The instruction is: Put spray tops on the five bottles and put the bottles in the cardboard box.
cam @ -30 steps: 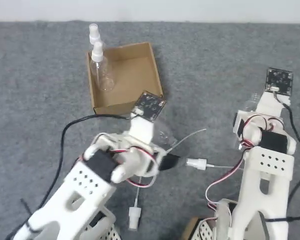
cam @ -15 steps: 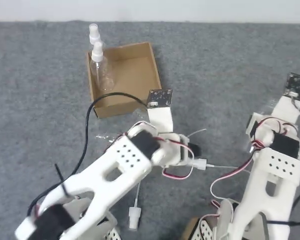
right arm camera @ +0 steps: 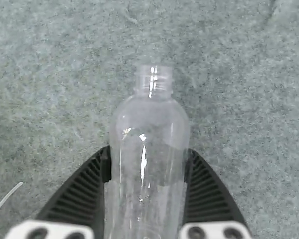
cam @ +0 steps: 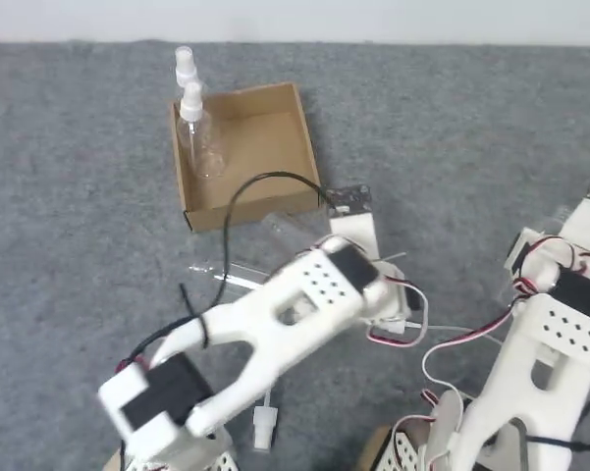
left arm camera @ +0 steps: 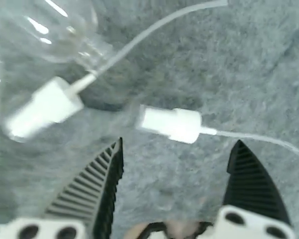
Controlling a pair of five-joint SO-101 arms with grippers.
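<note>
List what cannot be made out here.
High view: the left arm covers bottles lying by the box; their count is unclear.
Left wrist view: a spray top is blurred; whether it is screwed on is unclear.
Right wrist view: the held bottle has its base cut off by the edge.

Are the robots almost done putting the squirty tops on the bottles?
Not yet. Done: one capped bottle stands in the cardboard box, with a second spray head at the box's far corner. In hand: the right gripper holds an uncapped bottle, and the open left gripper hovers over a loose spray top. Left: capping that bottle; another loose top lies on the carpet.
</note>
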